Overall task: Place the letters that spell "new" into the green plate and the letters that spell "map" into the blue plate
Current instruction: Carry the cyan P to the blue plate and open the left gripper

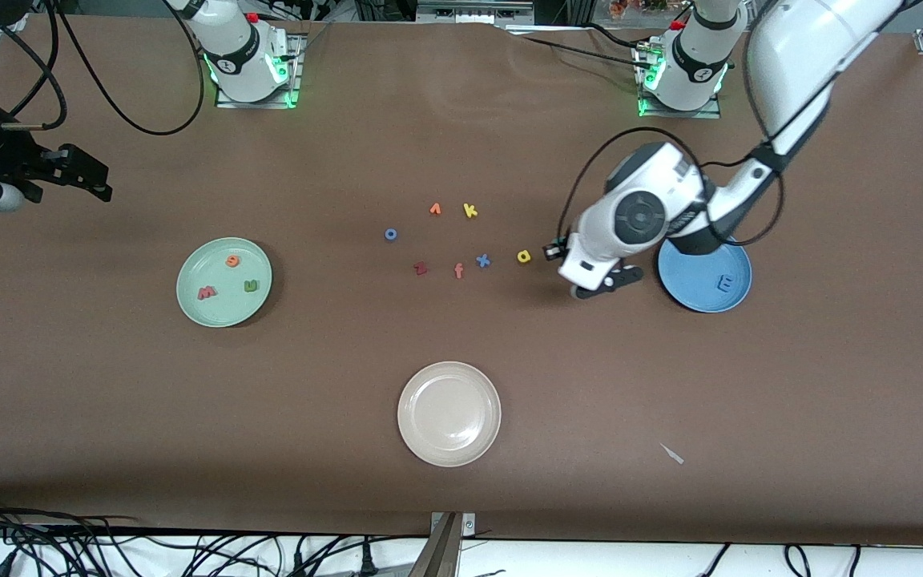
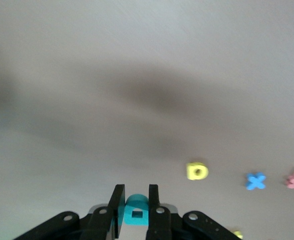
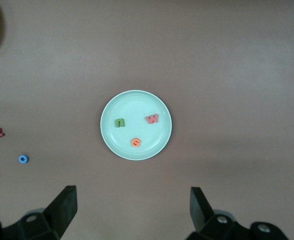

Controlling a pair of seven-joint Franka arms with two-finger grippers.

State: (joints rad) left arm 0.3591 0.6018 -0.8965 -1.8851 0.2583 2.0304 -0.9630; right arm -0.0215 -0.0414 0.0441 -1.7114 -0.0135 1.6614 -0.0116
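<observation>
We see the left gripper (image 1: 599, 286) low over the bare desk (image 1: 461, 120), between the yellow a (image 1: 524, 256) and the blue plate (image 1: 705, 278). Its jaws are clenched on the teal p (image 2: 136, 210), which shows between the fingers in the left wrist view. The light blue m (image 1: 725, 282) already lies in the blue plate, at the left arm's end of the desk. The a rests on the desk just beside the gripper, with the blue x (image 1: 482, 260) next to it.

The right gripper (image 1: 69, 172) waits at the right arm's end, jaws released and holding nothing. The green plate (image 1: 189, 300) lies nearer the front camera than that gripper, and it holds the olive n (image 1: 250, 285), the red w (image 1: 206, 293) and the orange e (image 1: 231, 260), all apart from one another.

In the middle of the desk we also find the f (image 1: 458, 271), the z (image 1: 421, 268), a blue o (image 1: 390, 234), an orange v (image 1: 435, 209) and the yellow k (image 1: 470, 211). A white plate (image 1: 409, 429) sits nearest the front camera.
</observation>
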